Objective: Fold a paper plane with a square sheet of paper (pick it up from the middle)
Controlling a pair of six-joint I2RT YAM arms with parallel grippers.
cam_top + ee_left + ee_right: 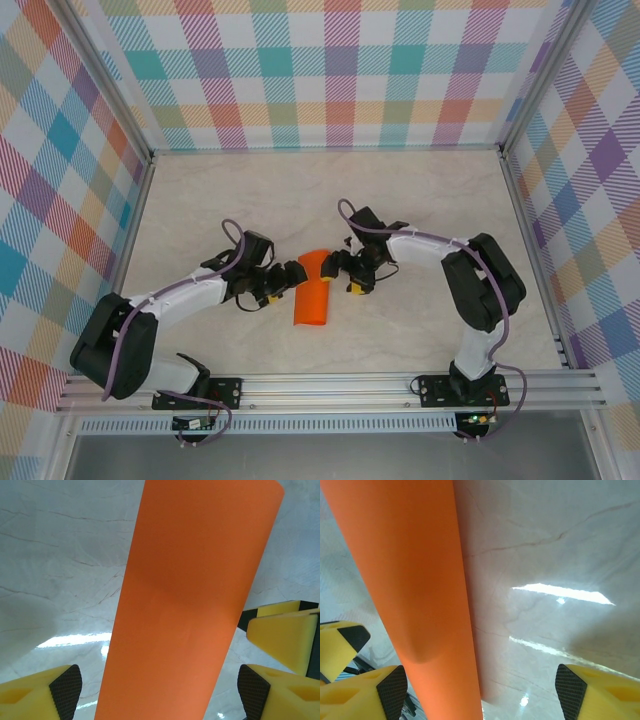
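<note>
The square sheet of paper is bright orange and folded into a narrow rectangle, not a plane shape. It lies on the marble table between the two arms. My left gripper stands open at its left edge. In the left wrist view the paper runs up between the left gripper's yellow fingers, with a gap on each side. My right gripper is open at the paper's right edge. In the right wrist view the paper lies close to the left finger of the right gripper.
The pale marble tabletop is fenced by checked walls on three sides, with a metal rail along the near edge. The other arm's yellow finger shows close by in the left wrist view.
</note>
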